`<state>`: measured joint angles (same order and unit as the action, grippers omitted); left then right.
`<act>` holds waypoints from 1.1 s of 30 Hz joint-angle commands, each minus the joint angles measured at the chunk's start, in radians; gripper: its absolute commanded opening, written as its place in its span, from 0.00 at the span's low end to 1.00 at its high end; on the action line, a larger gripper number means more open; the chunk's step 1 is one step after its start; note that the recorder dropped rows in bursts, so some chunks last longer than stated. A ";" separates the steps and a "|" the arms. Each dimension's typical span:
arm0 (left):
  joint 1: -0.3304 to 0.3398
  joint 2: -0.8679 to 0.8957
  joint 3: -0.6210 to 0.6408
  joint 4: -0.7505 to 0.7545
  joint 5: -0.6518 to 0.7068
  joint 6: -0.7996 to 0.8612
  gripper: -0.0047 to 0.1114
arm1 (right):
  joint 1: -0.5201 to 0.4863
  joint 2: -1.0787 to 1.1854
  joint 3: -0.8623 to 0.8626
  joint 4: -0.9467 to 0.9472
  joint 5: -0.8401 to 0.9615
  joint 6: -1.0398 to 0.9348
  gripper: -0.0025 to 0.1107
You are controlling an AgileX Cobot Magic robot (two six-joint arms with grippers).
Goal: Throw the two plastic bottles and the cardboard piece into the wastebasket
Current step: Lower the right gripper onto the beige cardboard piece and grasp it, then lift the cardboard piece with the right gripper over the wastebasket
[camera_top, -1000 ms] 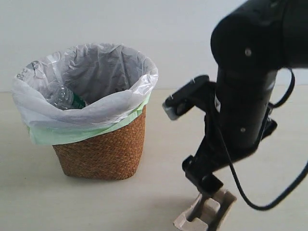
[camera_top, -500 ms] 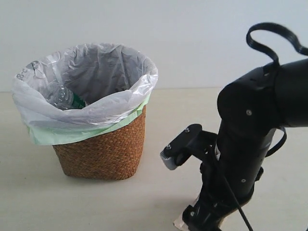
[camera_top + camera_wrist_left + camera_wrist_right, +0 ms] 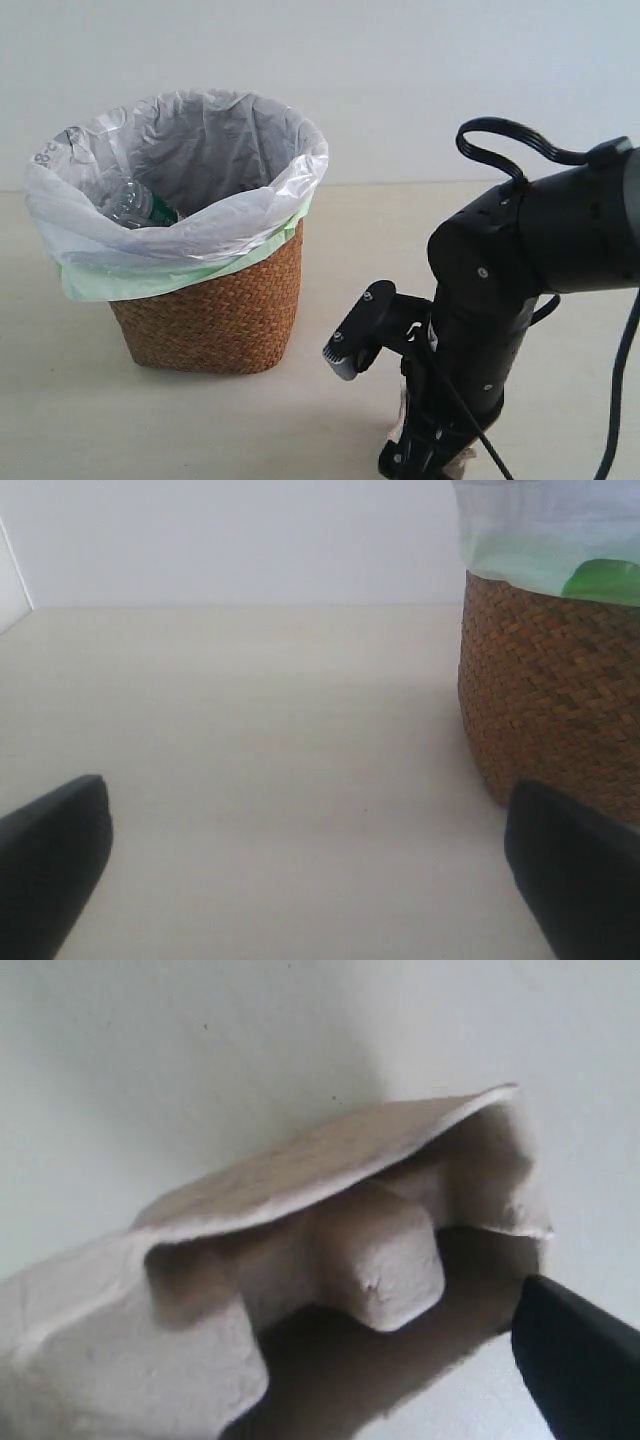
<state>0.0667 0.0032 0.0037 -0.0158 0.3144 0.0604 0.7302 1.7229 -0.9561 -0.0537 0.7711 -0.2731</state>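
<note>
The wastebasket [image 3: 215, 310] stands at the left, its white bag folded over the rim. Inside lies a clear bottle with a green label [image 3: 135, 203]. The black-capped bottle is out of view. The cardboard piece [image 3: 300, 1230] lies on the table right under my right gripper [image 3: 420, 462]. It fills the right wrist view, and the arm almost hides it in the exterior view. One black finger [image 3: 580, 1360] shows beside the piece, apart from it; the other finger is hidden. My left gripper [image 3: 310, 880] hovers open over bare table next to the basket's wicker wall [image 3: 550, 700].
The right arm [image 3: 520, 270] with its looping cable [image 3: 510, 135] stands right of the basket. A pale wall runs behind the light table [image 3: 350, 230].
My right arm has dropped steadily towards the table, and its gripper now covers the cardboard piece that showed plainly before. The basket and the bottle inside have not moved.
</note>
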 commanded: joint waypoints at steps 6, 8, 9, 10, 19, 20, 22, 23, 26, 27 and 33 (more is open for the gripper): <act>-0.007 -0.003 -0.004 -0.002 -0.008 -0.009 0.97 | -0.003 0.083 -0.003 -0.008 -0.101 0.013 0.94; -0.007 -0.003 -0.004 -0.002 -0.008 -0.009 0.97 | -0.001 0.083 -0.003 -0.008 -0.057 0.017 0.94; -0.007 -0.003 -0.004 -0.002 -0.008 -0.009 0.97 | -0.001 0.083 -0.003 -0.008 -0.048 0.037 0.93; -0.007 -0.003 -0.004 -0.002 -0.008 -0.009 0.97 | -0.001 0.083 -0.003 -0.008 -0.048 0.046 0.90; -0.007 -0.003 -0.004 -0.002 -0.008 -0.009 0.97 | -0.001 0.083 -0.003 -0.031 -0.046 0.079 0.49; -0.007 -0.003 -0.004 -0.002 -0.008 -0.009 0.97 | -0.001 0.081 -0.003 -0.031 -0.047 0.085 0.25; -0.007 -0.003 -0.004 -0.002 -0.008 -0.009 0.97 | -0.001 0.081 -0.018 -0.031 -0.031 0.087 0.03; -0.007 -0.003 -0.004 -0.002 -0.008 -0.009 0.97 | -0.001 0.081 -0.032 -0.031 -0.015 0.087 0.02; -0.007 -0.003 -0.004 -0.002 -0.008 -0.009 0.97 | -0.001 0.073 -0.093 -0.031 0.061 0.092 0.02; -0.007 -0.003 -0.004 -0.002 -0.008 -0.009 0.97 | -0.001 0.063 -0.120 -0.031 0.086 0.092 0.02; -0.007 -0.003 -0.004 -0.002 -0.008 -0.009 0.97 | -0.001 -0.051 -0.195 -0.042 0.110 0.092 0.02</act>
<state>0.0667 0.0032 0.0037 -0.0158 0.3144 0.0604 0.7302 1.7344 -1.1215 -0.0855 0.8660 -0.1826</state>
